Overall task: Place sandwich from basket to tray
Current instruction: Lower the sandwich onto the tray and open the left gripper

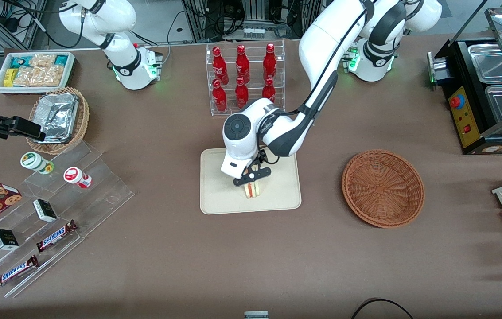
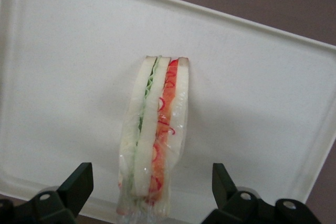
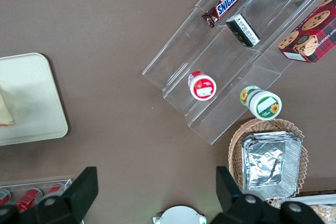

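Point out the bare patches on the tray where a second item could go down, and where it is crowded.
On the tray, the strip toward the parked arm's end is bare, and so is the strip toward the basket. The middle is crowded: the sandwich stands there with the open gripper above it, fingers apart from it. The basket itself holds nothing.

Gripper (image 1: 253, 176) low, fingers (image 2: 79, 182) spread

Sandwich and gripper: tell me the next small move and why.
Probably lift the gripper straight up. The sandwich already rests on the tray, the fingers stand open, clear of both its sides, and the basket is empty, so only a clean retreat seems left.
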Motion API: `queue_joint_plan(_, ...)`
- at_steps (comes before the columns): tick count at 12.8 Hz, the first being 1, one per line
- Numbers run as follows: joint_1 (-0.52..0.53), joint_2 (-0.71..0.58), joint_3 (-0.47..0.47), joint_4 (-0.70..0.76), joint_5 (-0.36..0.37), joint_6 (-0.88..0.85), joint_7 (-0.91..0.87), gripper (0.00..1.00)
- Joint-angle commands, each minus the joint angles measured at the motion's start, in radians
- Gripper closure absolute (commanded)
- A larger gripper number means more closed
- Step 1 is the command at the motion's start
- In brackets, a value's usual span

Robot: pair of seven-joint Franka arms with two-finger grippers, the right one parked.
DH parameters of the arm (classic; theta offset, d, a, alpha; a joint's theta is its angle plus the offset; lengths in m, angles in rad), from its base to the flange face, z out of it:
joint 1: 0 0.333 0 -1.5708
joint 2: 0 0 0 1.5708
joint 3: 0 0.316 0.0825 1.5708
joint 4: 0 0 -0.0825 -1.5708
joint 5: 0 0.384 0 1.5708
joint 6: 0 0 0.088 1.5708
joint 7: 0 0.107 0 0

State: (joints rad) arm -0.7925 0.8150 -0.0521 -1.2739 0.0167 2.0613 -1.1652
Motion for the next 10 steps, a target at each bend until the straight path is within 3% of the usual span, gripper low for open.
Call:
queue_joint_plan(1, -0.005, -0.066, 0.009, 0.004, 0.005, -0.062, -0.01, 0.0)
queue_joint_plan(8, 0.094, -0.255, 0.011, -0.011, -0.029, -0.289, 0.144, 0.0)
queue_joint_plan(10, 0.182, -0.319, 0.011, -0.041, -0.029, -0.398, 0.22, 0.0)
